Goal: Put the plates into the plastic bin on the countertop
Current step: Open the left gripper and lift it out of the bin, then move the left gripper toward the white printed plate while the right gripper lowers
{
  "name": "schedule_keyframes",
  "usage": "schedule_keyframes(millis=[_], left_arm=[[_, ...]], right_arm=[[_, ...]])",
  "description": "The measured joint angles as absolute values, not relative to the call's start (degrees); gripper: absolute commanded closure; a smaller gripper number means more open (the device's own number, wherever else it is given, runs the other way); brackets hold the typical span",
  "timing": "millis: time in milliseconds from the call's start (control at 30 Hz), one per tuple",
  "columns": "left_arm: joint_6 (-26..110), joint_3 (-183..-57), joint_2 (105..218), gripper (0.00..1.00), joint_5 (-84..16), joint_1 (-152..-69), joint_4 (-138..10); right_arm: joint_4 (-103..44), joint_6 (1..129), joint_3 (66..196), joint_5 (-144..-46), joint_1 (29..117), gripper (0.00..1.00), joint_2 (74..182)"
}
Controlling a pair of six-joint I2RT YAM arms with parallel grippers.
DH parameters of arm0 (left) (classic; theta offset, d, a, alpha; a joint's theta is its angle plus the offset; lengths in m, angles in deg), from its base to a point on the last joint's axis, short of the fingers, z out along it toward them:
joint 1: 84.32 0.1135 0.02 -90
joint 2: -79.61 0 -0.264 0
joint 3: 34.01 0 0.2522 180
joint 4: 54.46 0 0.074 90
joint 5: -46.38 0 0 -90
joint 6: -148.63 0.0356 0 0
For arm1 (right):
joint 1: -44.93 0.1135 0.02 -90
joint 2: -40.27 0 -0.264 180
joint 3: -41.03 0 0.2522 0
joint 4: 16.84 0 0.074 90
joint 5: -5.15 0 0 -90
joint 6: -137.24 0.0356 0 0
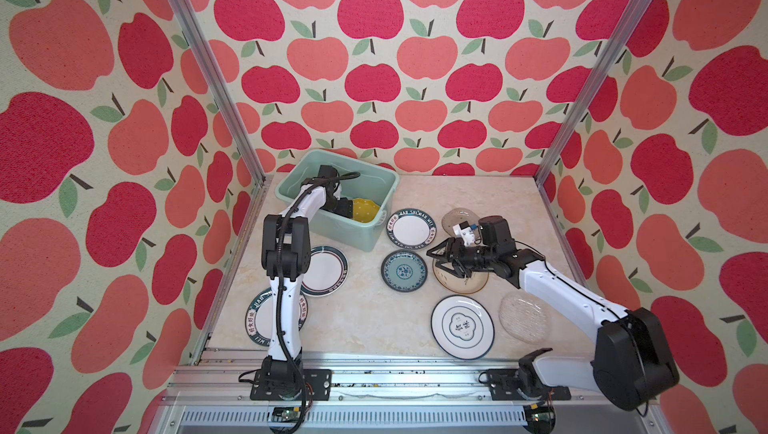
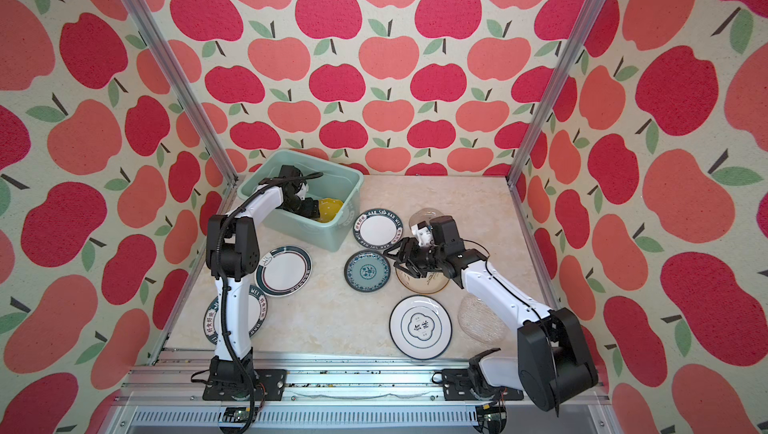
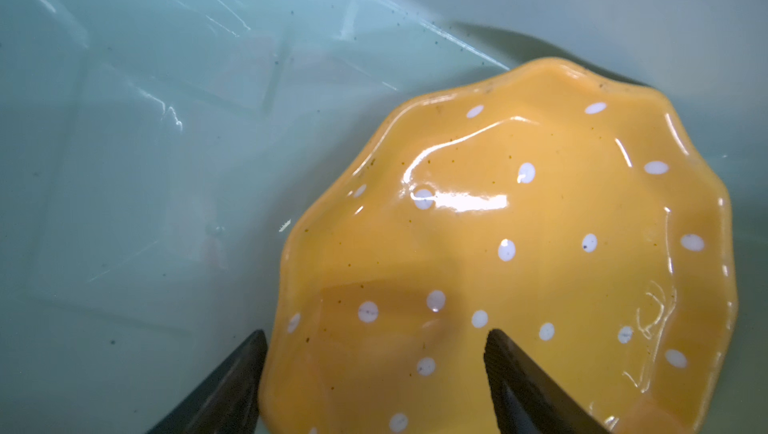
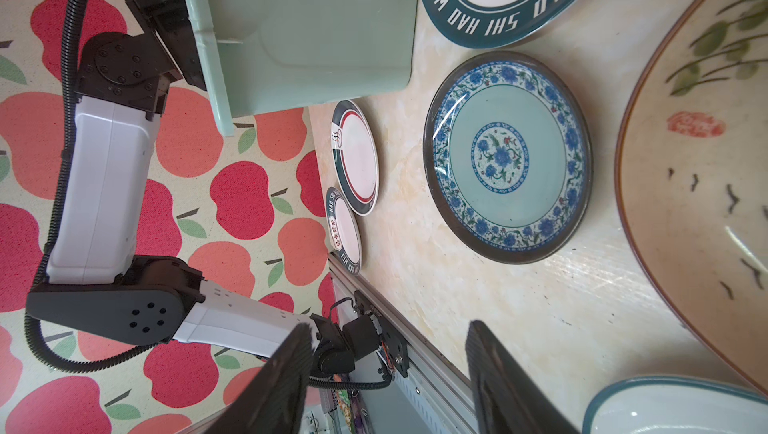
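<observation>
Yellow scalloped ceramic plate with white dots (image 3: pixel 519 245) lies inside the pale mint-green plastic bin (image 1: pixel 353 232), left of centre in both top views. The left gripper (image 3: pixel 374 331) has its black fingers (image 3: pixel 519 382) wide apart, straddling the plate's rim without pinching it. The right gripper (image 4: pixel 388 324), right of centre, is spread and empty over the beige marble countertop (image 1: pixel 365 319), near a teal floral plate (image 4: pixel 507 157) and a cream bamboo-painted plate (image 4: pixel 698 203).

a plate (image 1: pixel 365 211) lies in the bin (image 1: pixel 347 238), rear left; other plates (image 1: pixel 405 271) dot the countertop (image 1: pixel 365 322).
</observation>
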State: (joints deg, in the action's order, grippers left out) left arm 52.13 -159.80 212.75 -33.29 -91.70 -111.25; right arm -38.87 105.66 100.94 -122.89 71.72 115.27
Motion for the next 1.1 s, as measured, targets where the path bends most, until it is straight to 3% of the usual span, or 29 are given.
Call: schedule_keyframes(millis=[433,467,633,967,1100], left_arm=[[52.17,-153.92,202.87,0.10,-39.02,-91.72,-104.19],[52.17,-152.32,200.88,0.04,-39.74,-91.72,-102.75],[52.74,-145.22,191.64,0.01,-44.05,-91.85,-96.13],[55.10,-135.97,169.39,0.01,-53.84,-94.56,-90.86],[54.71,-128.45,157.89,0.01,-49.77,-95.05,-92.02]], right_arm=[[-48.84,97.98,101.66,-120.47,67.13,0.28,111.23],[-49.89,97.15,101.94,-120.16,66.85,0.28,110.88],[-54.87,93.15,104.11,-118.54,66.23,0.27,108.97],[-67.72,85.55,110.03,-112.86,66.23,0.27,104.54],[-76.01,82.51,112.57,-108.23,66.23,0.24,102.16]])
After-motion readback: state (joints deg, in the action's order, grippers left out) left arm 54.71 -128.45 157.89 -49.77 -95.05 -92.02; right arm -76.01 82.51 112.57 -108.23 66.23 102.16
